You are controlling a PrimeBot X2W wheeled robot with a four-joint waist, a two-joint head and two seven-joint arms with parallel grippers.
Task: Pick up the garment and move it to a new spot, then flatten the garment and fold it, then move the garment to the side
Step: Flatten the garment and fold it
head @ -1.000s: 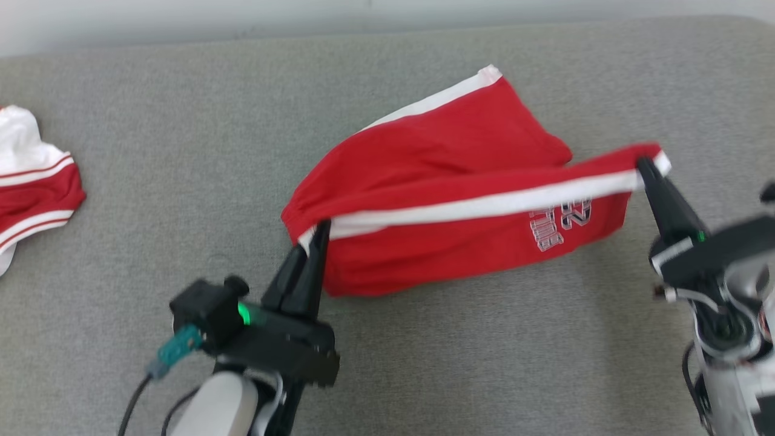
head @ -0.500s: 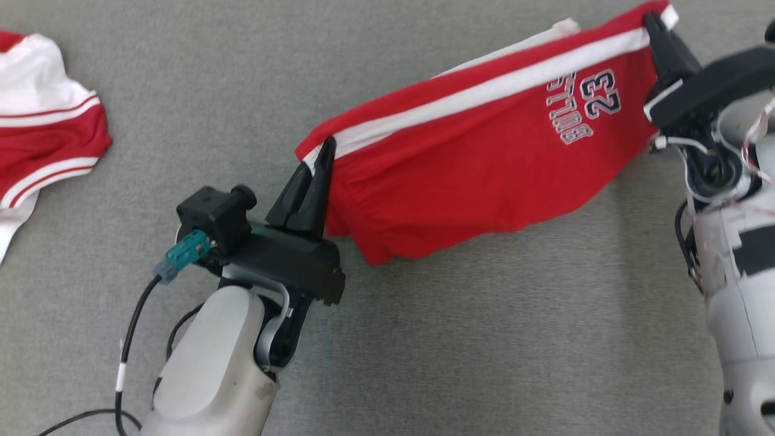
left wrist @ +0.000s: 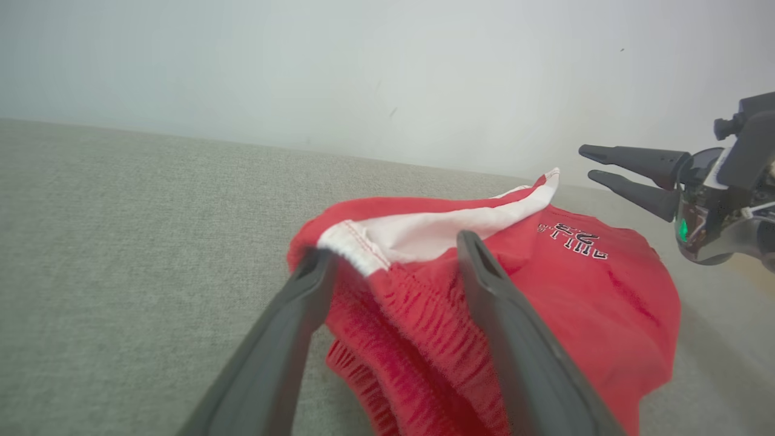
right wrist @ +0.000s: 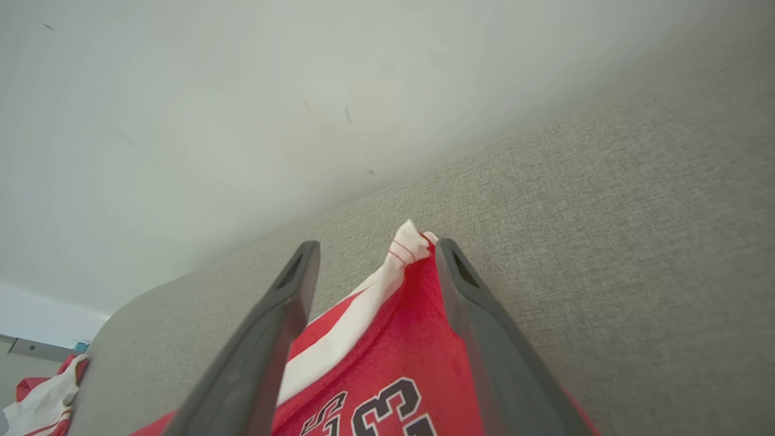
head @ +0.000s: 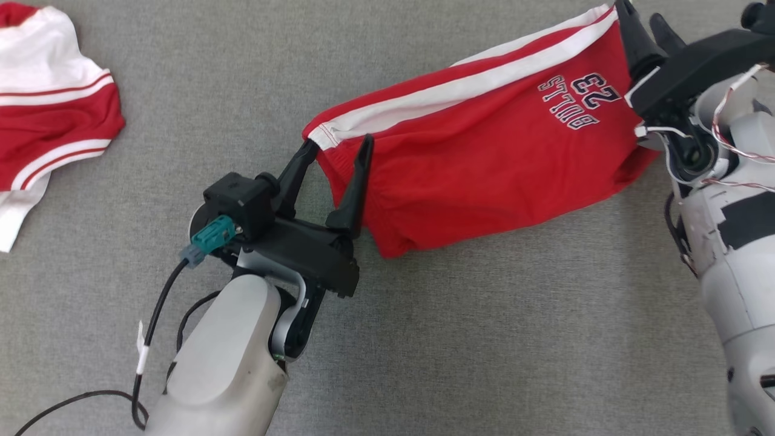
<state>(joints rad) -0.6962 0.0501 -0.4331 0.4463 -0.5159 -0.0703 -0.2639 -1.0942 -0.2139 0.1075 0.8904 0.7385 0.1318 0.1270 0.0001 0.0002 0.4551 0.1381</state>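
The garment (head: 484, 145) is a pair of red shorts with a white side stripe and "BULLS 23" print, lying stretched out on the grey fabric surface (head: 484, 339). My left gripper (head: 337, 145) stands open around its waistband corner (left wrist: 351, 245), which rests loose between the fingers. My right gripper (head: 640, 13) is open too, at the far hem corner. That corner (right wrist: 408, 245) stands up between its fingers, leaning on the right one. The left wrist view shows the garment (left wrist: 575, 290) with the right gripper (left wrist: 588, 162) open beyond it.
A second red-and-white garment (head: 48, 121) lies crumpled at the far left, also in the right wrist view (right wrist: 42, 406). A pale wall (left wrist: 387, 72) backs the surface. A black cable (head: 151, 339) trails from my left arm. Bare grey surface lies in front of the shorts.
Both grippers have opened and let go of the garment's two corners. The shorts have settled onto the surface. The head camera has tilted down, shifting the whole picture.
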